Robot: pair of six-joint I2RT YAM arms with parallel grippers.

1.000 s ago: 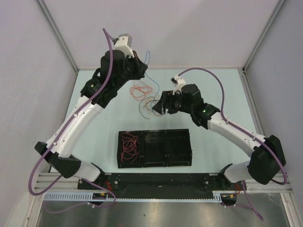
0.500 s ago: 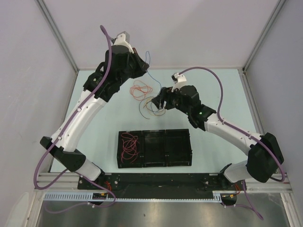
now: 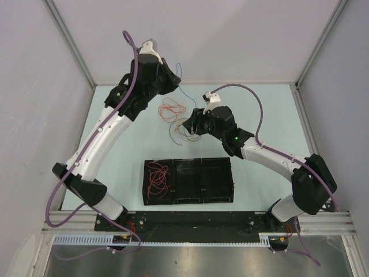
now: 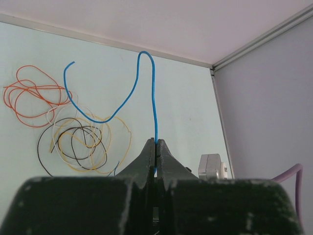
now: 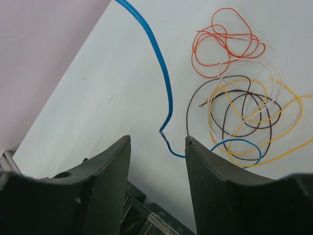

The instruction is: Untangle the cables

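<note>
Left tool is clamped shut on the blue cable, which rises above its tips. Right tool stands with jaws apart, that cable's lower end between them untouched. The other cables lie tangled on the bench just ahead, to its right.

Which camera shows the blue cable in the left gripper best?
Left wrist view: the blue cable rises straight out of the shut left gripper, arches and drops to a free end. Right wrist view shows another stretch running toward the open right gripper. Top view shows only a faint line.
</note>
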